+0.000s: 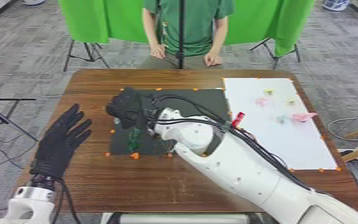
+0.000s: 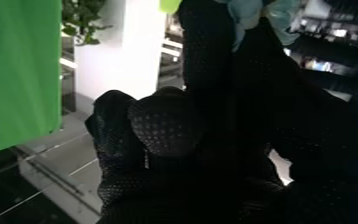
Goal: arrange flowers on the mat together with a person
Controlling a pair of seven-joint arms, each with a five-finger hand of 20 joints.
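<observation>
Black mat (image 1: pixel 153 146): right hand (image 1: pixel 129 109) over left part, pinching blue flower (image 2: pixel 244 14); green stem (image 1: pixel 134 141) runs robotward. Left hand (image 1: pixel 60 142) spread, nearer the robot.

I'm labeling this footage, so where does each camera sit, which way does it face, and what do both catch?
Head view: on the robot's head, facing forward and down at the table, with the black mat and white sheet; both arms enter from the bottom, left hand open, right hand over the mat.
Right wrist view: on the right wrist, looking along its black-gloved fingers, curled with pale blue petals at their tips, toward the room.
Shared: the right hand and green cloth.
</observation>
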